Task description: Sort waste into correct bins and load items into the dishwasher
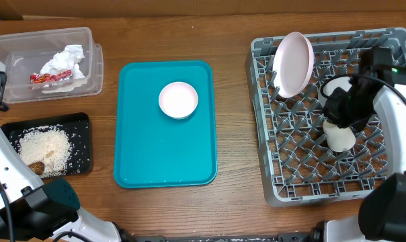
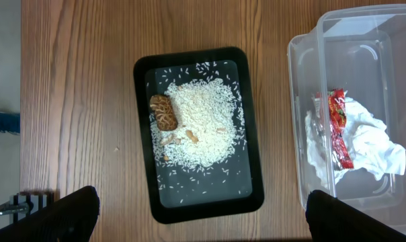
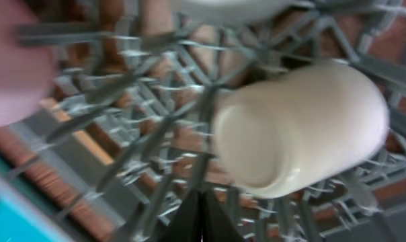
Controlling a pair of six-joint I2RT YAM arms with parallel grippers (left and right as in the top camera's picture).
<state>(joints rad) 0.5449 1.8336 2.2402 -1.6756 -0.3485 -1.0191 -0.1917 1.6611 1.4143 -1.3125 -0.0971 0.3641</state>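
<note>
Waste (image 1: pixel 62 64) binned; plate (image 1: pixel 292 64) and cup (image 3: pixel 304 128) racked ahead of right gripper's (image 3: pixel 204 214) closed, empty fingers; left gripper (image 2: pixel 206 212) gaped; small dish (image 1: pixel 178 99) was left to load.

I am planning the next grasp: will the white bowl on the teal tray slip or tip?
The bowl looks smooth and glossy, so it may slip when gripped. It sits low and upright on the flat tray, so a push probably slides it rather than tips it.

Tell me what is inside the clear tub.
A crumpled white napkin and a red-and-white wrapper lie in the clear tub. Anything beneath the napkin is covered.
</note>
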